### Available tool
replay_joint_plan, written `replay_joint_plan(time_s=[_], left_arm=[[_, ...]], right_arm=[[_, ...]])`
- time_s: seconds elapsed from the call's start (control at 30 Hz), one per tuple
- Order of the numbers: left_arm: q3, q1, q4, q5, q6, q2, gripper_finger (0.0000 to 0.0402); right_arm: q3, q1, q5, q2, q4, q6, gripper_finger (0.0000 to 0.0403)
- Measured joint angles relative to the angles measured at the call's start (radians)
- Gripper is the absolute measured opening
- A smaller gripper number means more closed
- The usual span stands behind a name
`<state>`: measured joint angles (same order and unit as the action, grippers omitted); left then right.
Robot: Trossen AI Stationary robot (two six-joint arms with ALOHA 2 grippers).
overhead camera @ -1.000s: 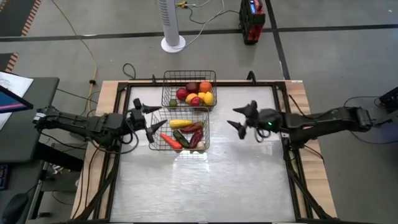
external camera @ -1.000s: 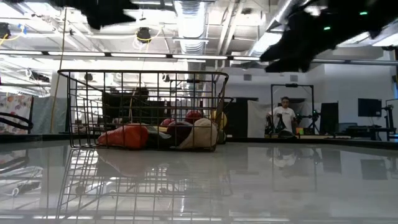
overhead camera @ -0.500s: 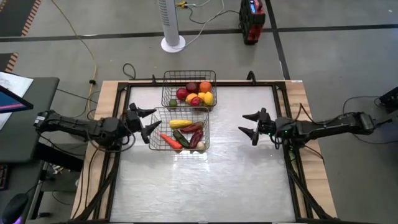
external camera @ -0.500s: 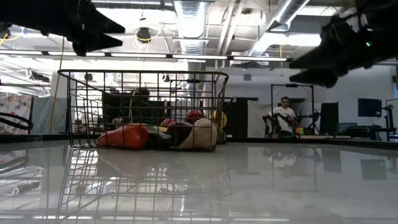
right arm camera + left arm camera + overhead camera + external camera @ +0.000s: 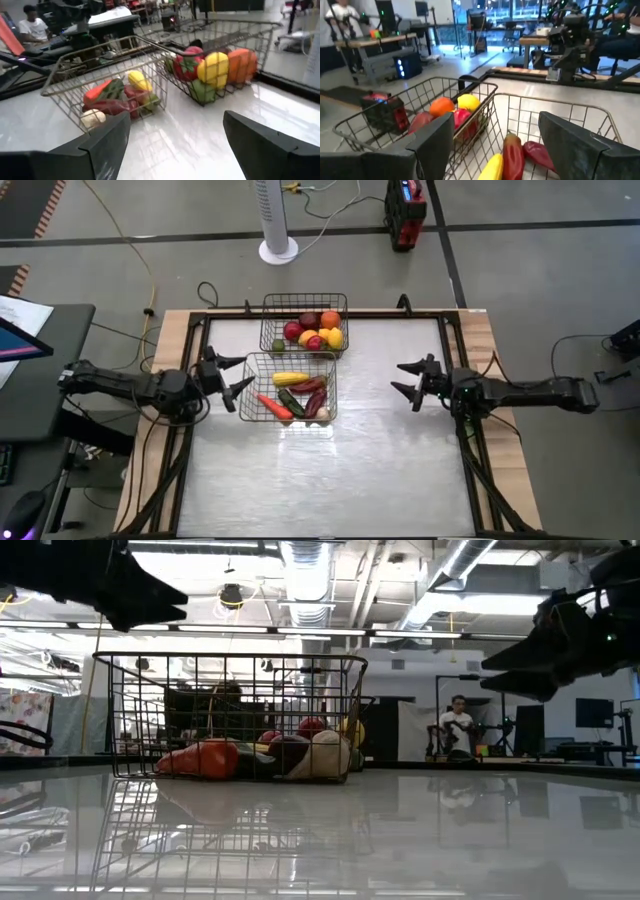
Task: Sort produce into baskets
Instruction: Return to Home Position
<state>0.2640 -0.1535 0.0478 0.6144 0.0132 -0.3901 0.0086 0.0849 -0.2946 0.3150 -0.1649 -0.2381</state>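
Drew left gripper (image 5: 236, 372) and right gripper (image 5: 401, 377) back from the baskets (image 5: 288, 421), jaws apart, holding nothing. Left all produce (image 5: 291, 379) inside the baskets; looked finished, only homing remaining.

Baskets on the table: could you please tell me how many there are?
2. The far basket, holding round fruit, sits at the table's back edge; the near basket, holding long vegetables, sits beside it toward the middle.

Round fruits (image 5: 312, 726) half hidden behind front basket (image 5: 230, 657), small green fruit (image 5: 278, 345) perhaps a lime
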Motion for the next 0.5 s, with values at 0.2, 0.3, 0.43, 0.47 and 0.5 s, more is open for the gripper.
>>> replay_joint_plan(time_s=[0.2,0.3,0.43,0.47,0.5], left_arm=[[-0.158,0.000,0.257,-0.068,-0.078,0.006,0.0279],[-0.192,0.000,0.283,-0.085,-0.092,0.028,0.0279],[-0.202,-0.002,0.223,-0.085,-0.100,0.074,0.0279],[-0.202,-0.003,0.200,-0.085,-0.101,0.090,0.0279],[-0.202,-0.003,0.180,-0.085,-0.103,0.108,0.0279]], right_arm=[[0.000,0.027,0.039,-0.071,0.007,0.003,0.0323],[0.000,0.039,0.017,-0.094,0.008,-0.024,0.0315],[-0.001,0.049,0.010,-0.100,0.008,-0.024,0.0313],[-0.001,0.049,0.010,-0.100,0.011,-0.024,0.0313],[-0.001,0.049,0.009,-0.099,0.013,-0.024,0.0313]])
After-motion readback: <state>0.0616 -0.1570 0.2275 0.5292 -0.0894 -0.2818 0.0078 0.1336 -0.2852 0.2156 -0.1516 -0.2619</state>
